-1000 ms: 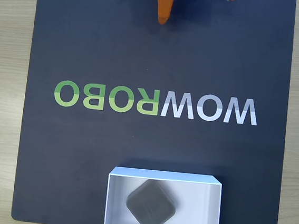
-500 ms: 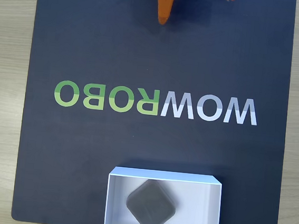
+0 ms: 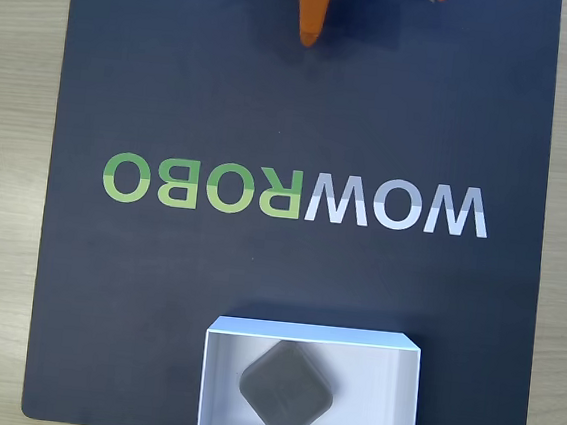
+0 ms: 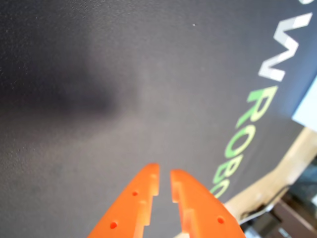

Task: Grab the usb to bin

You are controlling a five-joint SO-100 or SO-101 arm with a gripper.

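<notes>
The usb (image 3: 286, 390), a flat grey square with rounded corners, lies turned like a diamond inside the bin (image 3: 390, 361), a shallow white box at the mat's near edge in the fixed view. My orange gripper (image 3: 308, 36) hangs at the far top of that view, well away from the bin. In the wrist view the gripper (image 4: 164, 171) is shut, its two orange fingertips almost touching with nothing between them, above bare black mat.
A black mat (image 3: 176, 82) with the upside-down green and white WOWROBO lettering (image 3: 295, 195) covers the table. Light wood tabletop (image 3: 4, 196) shows on both sides of it. A pale corner at the wrist view's right edge could be the bin.
</notes>
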